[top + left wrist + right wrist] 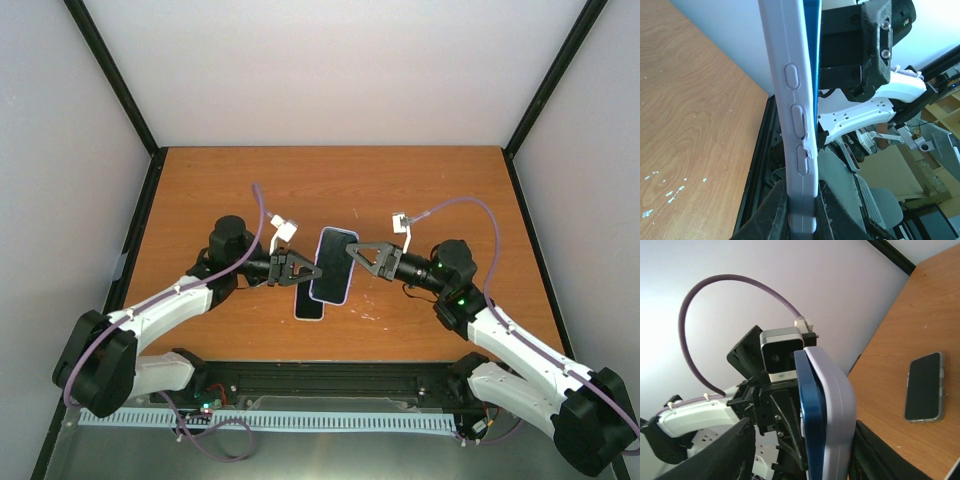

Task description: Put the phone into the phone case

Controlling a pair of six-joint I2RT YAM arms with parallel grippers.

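Left gripper (pixel 309 271) pinched the case's (pixel 334 262) left edge, my right gripper (pixel 352 255) was closing on its right edge, I judged to hold it steady off the table (pixel 200 190); the phone (pixel 308 304) lay flat there, below the case's near-left corner.

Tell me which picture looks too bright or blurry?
Right wrist view: the wall glows washed-out at the left, yet the flat black phone looks sharp. Left wrist view: the pale lilac phone case is so close it looks soft. Top view: even light, no glare.

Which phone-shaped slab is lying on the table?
The black-screened phone, lying flat; the lavender case is held by the left claw, the right claw still open around it.
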